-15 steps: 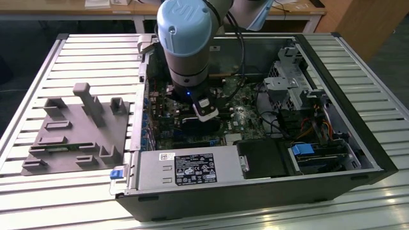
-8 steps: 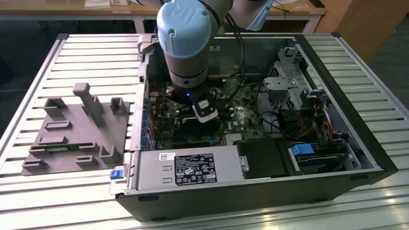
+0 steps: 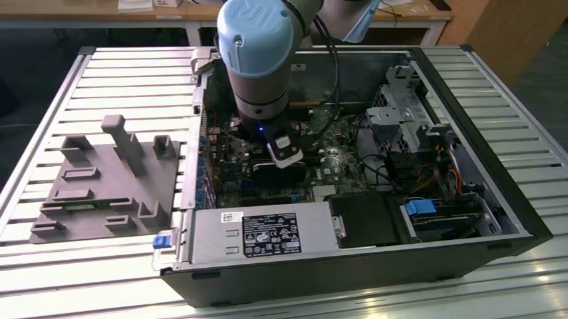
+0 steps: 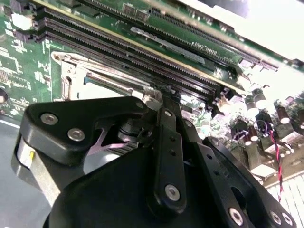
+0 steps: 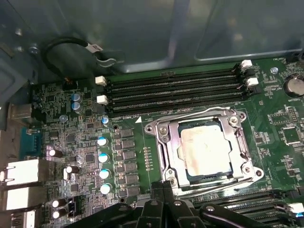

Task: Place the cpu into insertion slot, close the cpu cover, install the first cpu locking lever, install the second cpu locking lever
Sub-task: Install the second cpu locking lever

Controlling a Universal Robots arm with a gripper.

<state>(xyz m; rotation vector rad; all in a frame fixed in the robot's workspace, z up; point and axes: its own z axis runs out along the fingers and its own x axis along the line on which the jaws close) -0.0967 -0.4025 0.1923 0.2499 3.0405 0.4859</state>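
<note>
In the first wrist view the cpu lies flat in the insertion slot on the green motherboard, its silver-grey top showing through the window of the cpu cover. The cover lies down flat over it. Thin wire levers run along the socket's edges, one beside the memory slots and one on the opposite side. My gripper is shut, with its fingertips pressed together at the socket's corner by the end of the nearer lever. The second wrist view shows the gripper against the socket's metal frame. In the exterior view the gripper reaches down into the open computer case.
Long black memory slots run just beyond the socket. A row of capacitors stands beside it. The grey power supply fills the case's near side, and a drive cage with cables is on the exterior view's right. A grey fixture lies on the slatted table.
</note>
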